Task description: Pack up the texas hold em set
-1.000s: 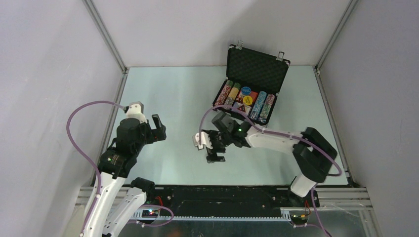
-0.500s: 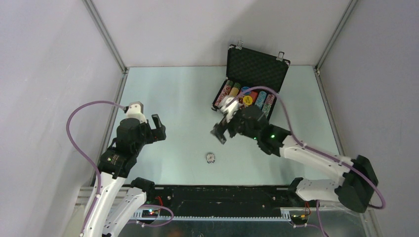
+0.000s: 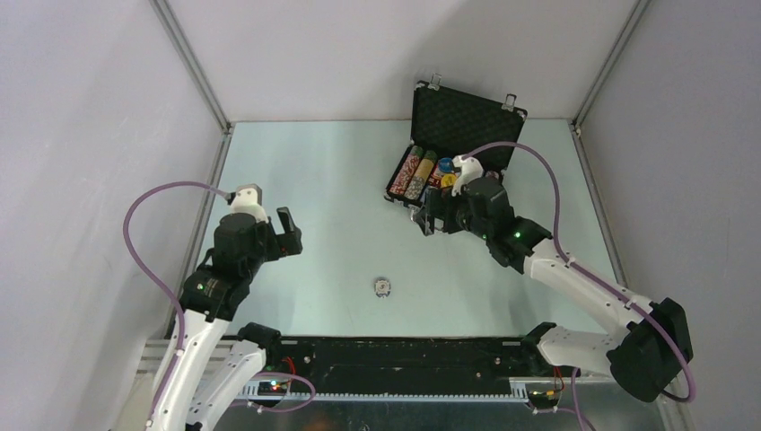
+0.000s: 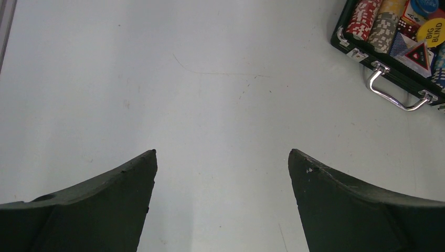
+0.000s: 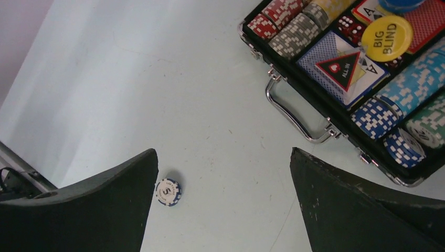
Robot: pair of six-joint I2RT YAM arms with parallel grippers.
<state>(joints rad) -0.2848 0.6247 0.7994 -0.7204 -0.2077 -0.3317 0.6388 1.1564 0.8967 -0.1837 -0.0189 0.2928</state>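
**One chip out on the table, and the right arm is closer to it**

Both arms are empty-handed. The right gripper (image 3: 424, 219) has its jaws spread wide with nothing between them, and so does the left gripper (image 3: 285, 232).

The case (image 3: 397, 194) sits just beyond the right gripper, nearly touching it from above. Its lid (image 3: 467, 126) stands up and the slots look full.

The leftover is a stray chip (image 3: 382, 286). It lies flat on the table (image 3: 314, 180), back toward the arm bases and a bit to the left of the right gripper. It's roughly between the two arms, but I'd say a little nearer the right one. It's round, so it has no long axis to line up with, and the case's long side runs slantwise across the gripper's front.

The overhead shows the chip only as a pale dot. The right wrist camera shows it properly, blue and white with a 5 on it, right by the tip of one finger, and the handle (image 5: 294, 118) faces the gripper. The left wrist camera misses the chip entirely and catches only a corner of the case.
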